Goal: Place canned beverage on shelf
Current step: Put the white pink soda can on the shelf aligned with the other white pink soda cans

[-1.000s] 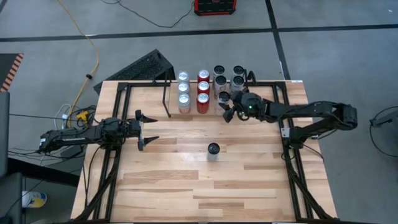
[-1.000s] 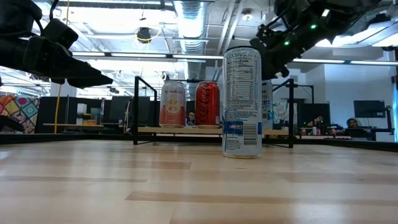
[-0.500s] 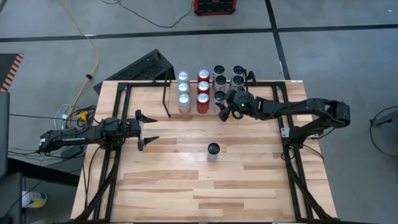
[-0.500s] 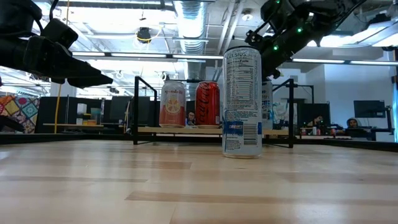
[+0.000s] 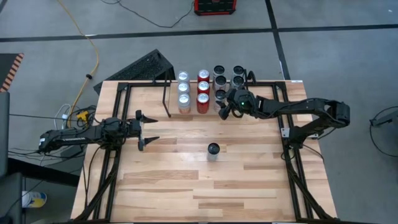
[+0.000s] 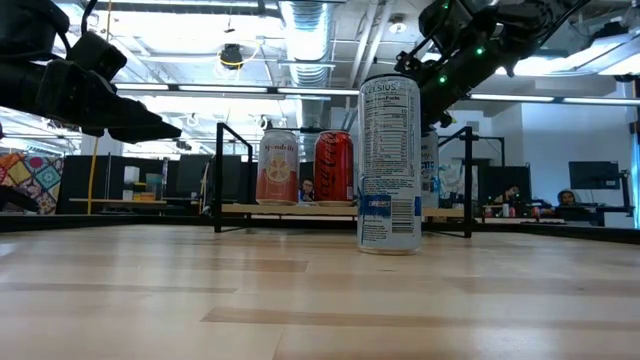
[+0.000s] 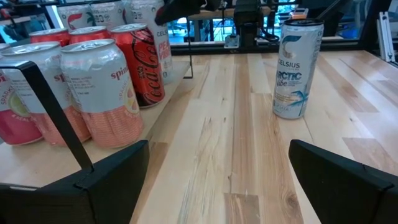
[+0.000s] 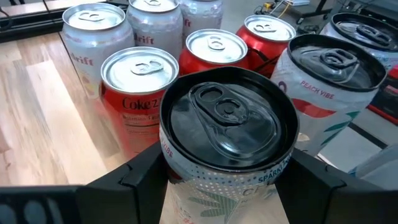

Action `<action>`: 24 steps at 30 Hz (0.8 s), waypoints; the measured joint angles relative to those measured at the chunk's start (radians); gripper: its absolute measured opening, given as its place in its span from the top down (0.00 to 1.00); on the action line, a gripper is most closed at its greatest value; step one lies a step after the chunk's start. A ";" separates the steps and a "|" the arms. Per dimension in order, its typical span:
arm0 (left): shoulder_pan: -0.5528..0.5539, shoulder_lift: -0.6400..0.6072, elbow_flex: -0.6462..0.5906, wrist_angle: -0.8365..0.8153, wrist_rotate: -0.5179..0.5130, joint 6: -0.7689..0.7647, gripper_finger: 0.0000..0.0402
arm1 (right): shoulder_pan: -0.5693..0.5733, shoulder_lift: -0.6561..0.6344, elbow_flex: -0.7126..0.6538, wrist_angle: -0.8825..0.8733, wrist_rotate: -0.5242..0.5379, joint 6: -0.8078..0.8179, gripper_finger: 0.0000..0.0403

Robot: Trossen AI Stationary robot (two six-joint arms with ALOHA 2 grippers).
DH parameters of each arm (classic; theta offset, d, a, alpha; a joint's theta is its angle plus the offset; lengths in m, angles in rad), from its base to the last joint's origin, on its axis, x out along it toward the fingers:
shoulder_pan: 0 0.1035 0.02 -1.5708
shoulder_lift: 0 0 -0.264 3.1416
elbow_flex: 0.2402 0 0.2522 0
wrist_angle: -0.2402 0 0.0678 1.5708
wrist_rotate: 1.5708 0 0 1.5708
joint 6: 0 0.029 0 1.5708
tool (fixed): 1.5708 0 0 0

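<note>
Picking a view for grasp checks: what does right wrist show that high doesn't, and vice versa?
Only the right wrist view: the black-lidded can sits between the right pincer's fingers, with its pull tab and label print readable, plus the "Coke" lettering on the red can beside it.

Only the high view: the whole table, the lone can mid-table, and the open left pincer waiting at the left side.

Both: the cans grouped on the shelf and the right pincer at them.

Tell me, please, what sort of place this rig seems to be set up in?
Probably an open-plan lab or office workspace. The low view shows exposed ceiling ducts and strip lights, with monitors on desks behind the table. From above, the floor is bare concrete with a yellow cable trailing across it.
</note>
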 joint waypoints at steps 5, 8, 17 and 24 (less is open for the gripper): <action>0.000 0.000 0.000 0.001 0.000 0.000 0.07 | 0.001 0.000 0.000 -0.001 0.004 -0.001 0.33; 0.000 0.000 0.000 0.001 0.000 0.000 0.07 | 0.001 0.000 0.000 -0.001 0.004 -0.001 0.26; 0.000 0.000 0.000 0.001 0.000 0.000 0.07 | 0.001 0.000 -0.001 -0.003 0.004 0.006 0.16; 0.000 0.000 0.000 0.001 0.000 0.000 0.07 | 0.001 -0.004 -0.002 -0.005 0.004 0.006 0.17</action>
